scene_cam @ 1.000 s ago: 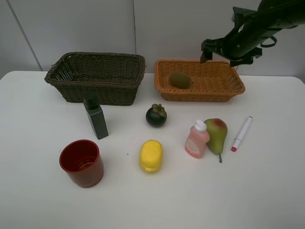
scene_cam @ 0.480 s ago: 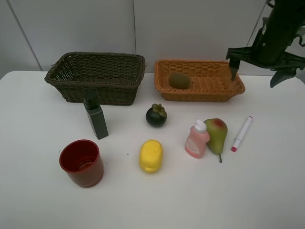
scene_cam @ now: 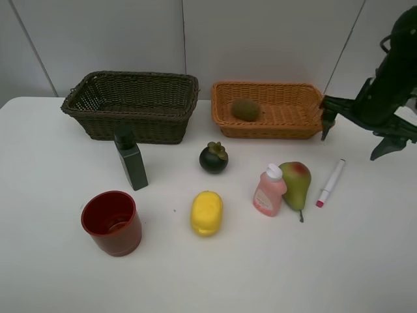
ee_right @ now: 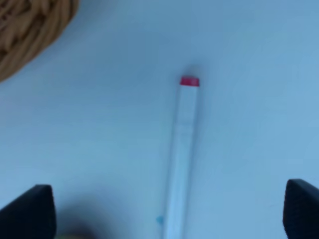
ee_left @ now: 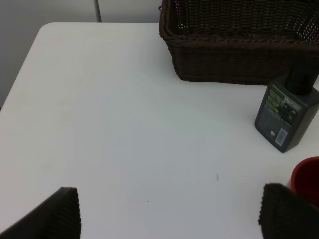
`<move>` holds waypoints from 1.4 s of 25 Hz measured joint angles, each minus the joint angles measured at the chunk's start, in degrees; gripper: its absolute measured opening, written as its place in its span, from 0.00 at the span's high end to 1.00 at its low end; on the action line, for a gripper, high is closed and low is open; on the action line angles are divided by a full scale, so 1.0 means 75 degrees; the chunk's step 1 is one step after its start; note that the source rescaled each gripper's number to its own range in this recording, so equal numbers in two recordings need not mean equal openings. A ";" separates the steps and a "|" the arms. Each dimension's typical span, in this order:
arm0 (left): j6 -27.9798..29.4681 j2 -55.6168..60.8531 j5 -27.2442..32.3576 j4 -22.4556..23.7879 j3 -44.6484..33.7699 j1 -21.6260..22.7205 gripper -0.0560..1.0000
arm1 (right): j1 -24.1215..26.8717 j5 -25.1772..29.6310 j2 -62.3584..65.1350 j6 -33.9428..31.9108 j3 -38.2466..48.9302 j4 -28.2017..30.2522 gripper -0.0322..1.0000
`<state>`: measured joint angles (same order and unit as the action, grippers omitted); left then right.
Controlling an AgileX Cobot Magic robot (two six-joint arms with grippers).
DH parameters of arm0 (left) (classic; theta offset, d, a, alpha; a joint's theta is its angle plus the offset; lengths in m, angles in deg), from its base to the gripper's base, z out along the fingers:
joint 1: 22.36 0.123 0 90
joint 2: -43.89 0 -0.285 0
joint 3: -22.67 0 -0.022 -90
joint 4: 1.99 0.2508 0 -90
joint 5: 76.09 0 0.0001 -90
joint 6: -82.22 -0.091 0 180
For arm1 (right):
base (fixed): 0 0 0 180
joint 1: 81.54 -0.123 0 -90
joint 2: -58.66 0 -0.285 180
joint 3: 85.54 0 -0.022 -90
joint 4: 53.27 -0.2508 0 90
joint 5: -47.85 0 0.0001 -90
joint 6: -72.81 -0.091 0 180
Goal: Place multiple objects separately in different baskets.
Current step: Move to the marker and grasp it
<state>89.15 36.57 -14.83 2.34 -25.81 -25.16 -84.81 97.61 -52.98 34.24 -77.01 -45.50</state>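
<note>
Deep basket (scene_cam: 130, 125) dk brown-green weave; shallow basket (scene_cam: 273, 130) orange-tan weave; kiwi (scene_cam: 245, 109) brown, cup (scene_cam: 111, 222) red, bottle (scene_cam: 133, 163) dk green, lemon (scene_cam: 206, 212) yellow, marker (scene_cam: 331, 182) white w/ pink tip, table (scene_cam: 52, 274) white.

The right arm (scene_cam: 393, 72), dark and jointed, reaches down from the upper right edge of the high view. Its wrist is bent so the right gripper (scene_cam: 352, 142) points downward, jaws spread wide with nothing between them. The left gripper (ee_left: 172, 214) shows only its two dark, ribbed fingertips (ee_left: 62, 214), likewise set far apart and empty.
</note>
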 joint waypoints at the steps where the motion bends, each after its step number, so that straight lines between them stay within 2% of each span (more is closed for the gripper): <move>1: 0.0000 0.0000 0.0000 0.0000 0.0000 0.0000 0.06 | 0.0052 -0.0156 0.0000 -0.0002 0.0211 -0.0073 0.00; 5: 0.0000 0.0000 0.0000 0.0000 0.0000 0.0000 0.06 | 0.0145 -0.0852 0.0006 -0.0008 0.0781 -0.0169 0.01; 9: 0.0000 0.0000 0.0000 0.0000 0.0000 0.0000 0.06 | 0.0148 -0.1263 -0.0050 -0.0008 0.1028 -0.0278 0.06; 12: 0.0000 0.0000 0.0000 0.0000 0.0000 0.0000 0.06 | 0.0148 -0.1302 -0.0395 -0.0008 0.1036 -0.0321 0.10; 18: 0.0000 0.0000 0.0000 0.0000 0.0000 0.0000 0.06 | 0.0148 -0.1458 -0.1032 -0.0008 0.1051 -0.0330 0.10; 23: 0.0000 0.0000 0.0000 0.0000 0.0000 0.0000 0.06 | 0.0148 -0.1751 -0.1061 -0.0008 0.1051 -0.0337 0.10; 35: 0.0000 0.0000 0.0000 0.0000 0.0000 0.0000 0.06 | 0.0148 -0.1760 -0.1239 -0.0002 0.1051 -0.0384 0.11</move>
<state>89.15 36.57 -14.83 2.34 -25.81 -25.16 -83.70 84.40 -62.27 34.23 -69.12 -48.38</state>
